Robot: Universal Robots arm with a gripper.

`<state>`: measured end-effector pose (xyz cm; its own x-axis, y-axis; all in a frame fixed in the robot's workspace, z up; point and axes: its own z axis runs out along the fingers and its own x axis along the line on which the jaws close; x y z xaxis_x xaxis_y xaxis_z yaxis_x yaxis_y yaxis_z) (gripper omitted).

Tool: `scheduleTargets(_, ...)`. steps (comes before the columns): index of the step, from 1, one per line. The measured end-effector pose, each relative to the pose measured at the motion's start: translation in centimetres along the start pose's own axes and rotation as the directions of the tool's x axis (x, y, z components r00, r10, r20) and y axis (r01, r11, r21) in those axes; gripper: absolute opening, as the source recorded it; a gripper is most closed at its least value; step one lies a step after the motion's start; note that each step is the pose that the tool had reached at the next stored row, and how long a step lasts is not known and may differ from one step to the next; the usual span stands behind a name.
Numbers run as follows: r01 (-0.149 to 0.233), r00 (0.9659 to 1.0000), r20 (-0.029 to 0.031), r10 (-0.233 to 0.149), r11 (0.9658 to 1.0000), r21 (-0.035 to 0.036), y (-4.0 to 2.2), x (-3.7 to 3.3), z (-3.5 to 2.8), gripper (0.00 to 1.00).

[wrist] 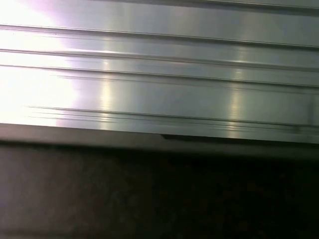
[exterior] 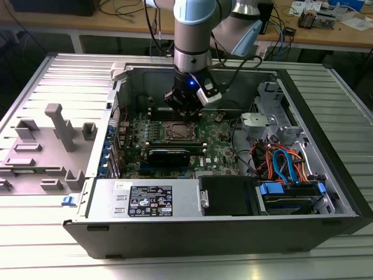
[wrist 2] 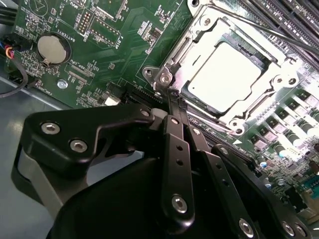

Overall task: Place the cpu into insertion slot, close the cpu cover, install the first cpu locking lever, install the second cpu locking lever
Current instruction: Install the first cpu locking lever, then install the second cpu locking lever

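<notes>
Pin field hidden under cpu

Memory slots flank the insertion slot inside high case walls.

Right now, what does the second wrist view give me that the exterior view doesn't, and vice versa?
Second wrist view: the cpu, a small square chip with a dull silver top, seated with the thin silver cpu cover lying over its edges, and a round silver coin cell.
Exterior view: the open dark computer case, a grey labelled power supply box, blue and orange cables, and a grey plastic fixture at the exterior view's left.
Shared: the green motherboard, the square insertion slot, and the black gripper, shut, at the slot's corner.
</notes>
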<state>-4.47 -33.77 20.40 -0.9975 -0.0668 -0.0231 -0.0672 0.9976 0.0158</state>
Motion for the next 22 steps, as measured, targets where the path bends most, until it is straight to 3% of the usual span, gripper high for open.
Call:
scheduleTargets(3,0.0,1.0,0.0011,0.0,1.0,-0.0028,-0.01,-0.01,0.18,0.11)
scheduleTargets(7,0.0,1.0,0.0003,0.0,1.0,-0.0013,-0.05,0.0,0.13,0.11)
scheduleTargets(10,0.0,1.0,0.0003,0.0,1.0,-0.0018,-0.04,-0.01,-0.56,0.11)
scheduleTargets(22,0.0,1.0,0.0001,0.0,1.0,0.0024,-0.17,-0.01,-0.6,0.11)
